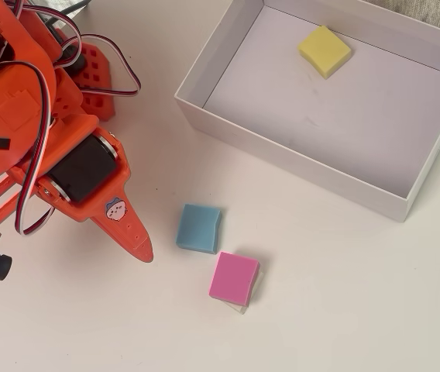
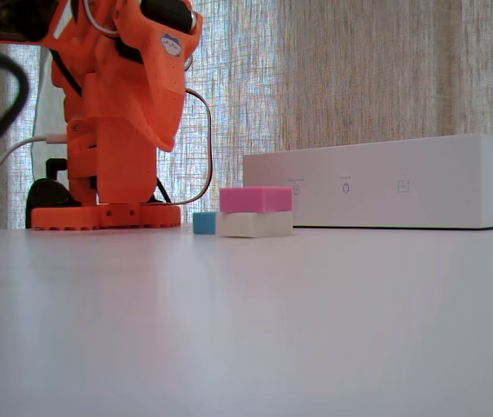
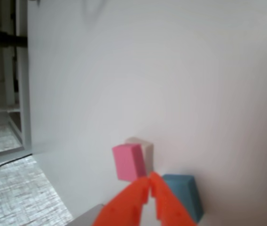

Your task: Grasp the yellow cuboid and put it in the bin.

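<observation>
Your pincer (image 3: 150, 181) has its two orange fingers pressed together, holding nothing, raised above the counter (image 1: 344, 310). Nearest its tip in the overhead view sits the blue block (image 1: 199, 228), then the pink block (image 1: 234, 277) stacked on a white block (image 2: 254, 224). Farthest off, the yellow cuboid (image 1: 324, 51) lies inside the bin (image 1: 282, 155), by its far wall.

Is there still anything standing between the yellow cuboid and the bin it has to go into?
No. The overhead view shows the yellow cuboid already lying on the floor of the bin, near its far wall. The claw is shut and empty, back over the table by the blue block and pink block.
</observation>
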